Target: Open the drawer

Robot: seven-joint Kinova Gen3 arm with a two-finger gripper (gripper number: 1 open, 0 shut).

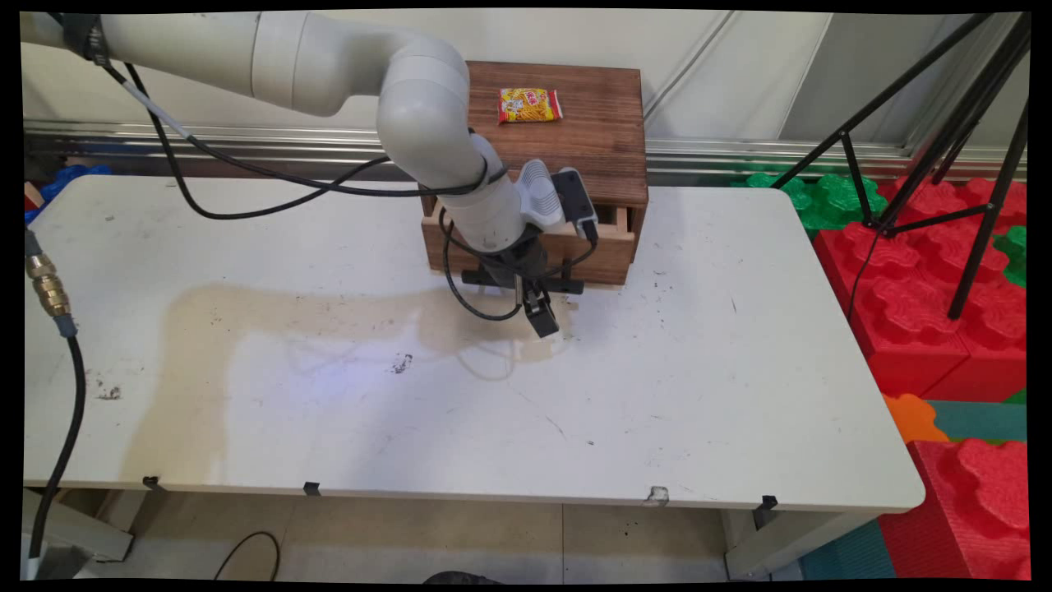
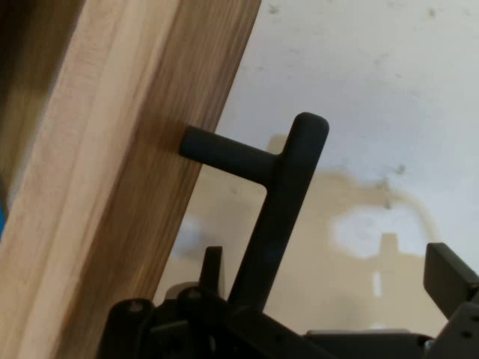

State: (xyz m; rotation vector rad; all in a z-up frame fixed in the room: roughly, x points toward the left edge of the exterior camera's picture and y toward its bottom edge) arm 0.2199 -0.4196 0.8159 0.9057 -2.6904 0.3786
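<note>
the gripper (image 1: 540, 316) hangs low right in front of the drawer handle (image 2: 288, 187), fingers spread wide, one either side of the black bar and not clamped on it. the drawer (image 1: 612, 238) sits pulled out a bit from the wooden box (image 1: 604, 148), and a snack packet (image 1: 530, 105) lies on top.

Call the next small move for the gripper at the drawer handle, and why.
Probably pull the drawer further out with a finger hooked behind the handle, keeping the gripper open. In the hand view it is open, and the handle's bar runs up between its fingers, nearer one than the other. In the main view the drawer of the wooden box stands slightly pulled out.
</note>
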